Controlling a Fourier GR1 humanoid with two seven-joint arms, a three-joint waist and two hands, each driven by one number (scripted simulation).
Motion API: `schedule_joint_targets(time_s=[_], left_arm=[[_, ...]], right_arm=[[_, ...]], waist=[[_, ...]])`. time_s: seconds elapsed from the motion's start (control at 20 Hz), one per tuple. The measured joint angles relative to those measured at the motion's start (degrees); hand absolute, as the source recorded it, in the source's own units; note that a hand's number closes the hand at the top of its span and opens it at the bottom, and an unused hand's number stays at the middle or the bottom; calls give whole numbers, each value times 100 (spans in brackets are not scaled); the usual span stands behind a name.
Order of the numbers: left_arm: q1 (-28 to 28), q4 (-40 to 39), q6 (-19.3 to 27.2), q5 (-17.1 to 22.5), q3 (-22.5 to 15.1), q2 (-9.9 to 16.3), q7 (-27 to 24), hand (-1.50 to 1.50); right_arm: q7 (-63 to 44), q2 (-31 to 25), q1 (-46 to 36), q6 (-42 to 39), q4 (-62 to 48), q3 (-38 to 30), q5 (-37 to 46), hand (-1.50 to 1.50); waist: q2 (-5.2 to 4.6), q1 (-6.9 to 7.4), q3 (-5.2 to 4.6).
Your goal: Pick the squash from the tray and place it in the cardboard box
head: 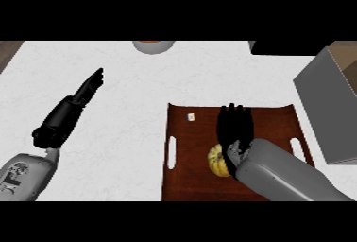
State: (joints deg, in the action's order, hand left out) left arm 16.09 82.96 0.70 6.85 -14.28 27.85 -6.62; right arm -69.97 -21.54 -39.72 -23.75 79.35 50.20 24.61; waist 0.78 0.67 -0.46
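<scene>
The right robot hand point(233, 126) hangs over the brown tray point(272, 123), its black fingers held straight and pointing toward the tray's far rim, grasping nothing. Just beneath the wrist and to its left lies the yellow squash point(218, 160), on the tray's floor toward the near end; the grey forearm point(286, 177) covers the squash's right part, and whether the robot hand touches it cannot be told. Left of the fingers and slightly nearer than their tips, a small pale item point(190, 116), too small to identify, sits on the tray close to the far rim. Slotted handles show on the tray either side of the robot hand, one at the left wall and one at the right.

Well off to the right of this robot hand stands the cardboard box point(327, 113), its grey outer wall facing the tray and its brown inside showing at the upper right corner. A dark object point(286, 47) sits beyond it at the far edge.

The left robot hand point(89, 87) rests over the white desk point(105, 61), well left of the tray, released, its fingers straight and pointing away from the robot and slightly rightward. Far beyond both, a round white-and-orange vessel point(153, 46) stands at the desk's far edge.
</scene>
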Motion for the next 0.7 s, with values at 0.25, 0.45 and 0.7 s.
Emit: schedule_joint_targets(time_s=[0.25,0.45,0.7], left_arm=[[-11,21,18,9,79,-2,41,0],[-125,4,55,-43,92,-43,-52,0],[-186,94,12,-34,144,-13,-21,0]], right_arm=[[-4,507,-121,-119,-467,-149,233,-150],[-8,861,-23,-209,-655,-243,399,-150],[-16,1125,4,-327,-861,-468,627,-150]], waist=[[16,-82,1],[29,-131,2],[31,-143,7]])
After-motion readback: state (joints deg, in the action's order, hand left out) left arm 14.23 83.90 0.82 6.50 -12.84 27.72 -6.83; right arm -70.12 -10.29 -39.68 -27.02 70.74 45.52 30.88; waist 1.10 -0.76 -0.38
